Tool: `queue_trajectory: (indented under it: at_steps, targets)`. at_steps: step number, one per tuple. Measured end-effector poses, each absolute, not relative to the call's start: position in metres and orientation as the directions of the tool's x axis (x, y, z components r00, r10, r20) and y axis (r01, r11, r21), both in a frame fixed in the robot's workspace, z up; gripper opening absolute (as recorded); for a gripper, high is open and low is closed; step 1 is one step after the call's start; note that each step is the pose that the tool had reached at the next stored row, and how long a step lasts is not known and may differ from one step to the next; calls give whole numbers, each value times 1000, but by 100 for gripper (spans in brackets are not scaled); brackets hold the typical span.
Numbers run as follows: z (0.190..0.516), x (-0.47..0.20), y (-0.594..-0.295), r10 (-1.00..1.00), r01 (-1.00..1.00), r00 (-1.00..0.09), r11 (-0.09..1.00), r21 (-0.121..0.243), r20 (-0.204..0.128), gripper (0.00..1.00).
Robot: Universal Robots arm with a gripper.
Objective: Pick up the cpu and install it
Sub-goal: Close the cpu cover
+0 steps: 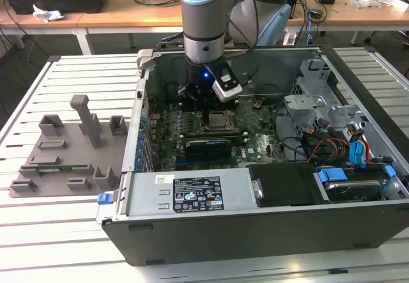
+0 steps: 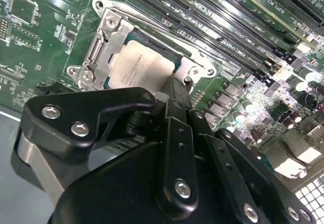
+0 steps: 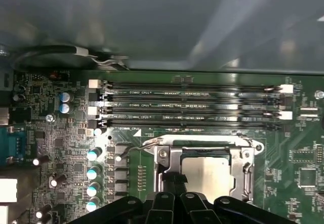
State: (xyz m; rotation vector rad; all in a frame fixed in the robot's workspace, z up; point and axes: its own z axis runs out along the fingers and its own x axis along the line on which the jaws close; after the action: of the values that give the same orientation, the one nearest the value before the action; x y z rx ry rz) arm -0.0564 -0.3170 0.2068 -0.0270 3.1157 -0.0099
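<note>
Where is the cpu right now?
In both wrist views the cpu sits inside the socket frame, next to the memory slots on the motherboard.

Exterior view: open computer case [image 1: 268, 232] being overlooked from above, at distance. Both wrist views: motherboard socket [image 3: 163, 166] being shared, being looked down on closely from differing angles.

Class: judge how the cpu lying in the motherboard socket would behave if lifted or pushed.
The cpu is a thin, flat, metal-topped square, so probably rigid and light. Its smooth shiny top looks slippery. Lying flat within the socket frame, it likely would not slide or tip when pushed.
</note>
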Motion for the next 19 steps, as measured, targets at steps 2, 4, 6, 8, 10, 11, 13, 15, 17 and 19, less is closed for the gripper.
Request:
queue_trajectory:
  at_steps: [2,4,6,8,10,11,13,15,17,19]
  targets:
    - [206,-57,-317,-18,-18,-1000,1000,-7,-26,11]
    - [204,-57,-317,-18,-18,-1000,1000,-7,-26,11]
    - [204,-57,-317,-18,-18,-1000,1000,-7,-26,11]
    - [203,-57,-317,-18,-18,-1000,1000,-7,-25,11]
    - [203,-57,-317,-18,-18,-1000,1000,-7,-26,11]
    - [202,-57,-317,-18,-18,-1000,1000,-7,-26,11]
    - [202,-57,-317,-18,-18,-1000,1000,-7,-26,11]
    - [203,-57,-317,-18,-17,-1000,1000,-7,-26,11]
    - [203,-57,-317,-18,-17,-1000,1000,-6,-26,11]
    - [203,-58,-317,-18,-17,-999,1000,-6,-26,11]
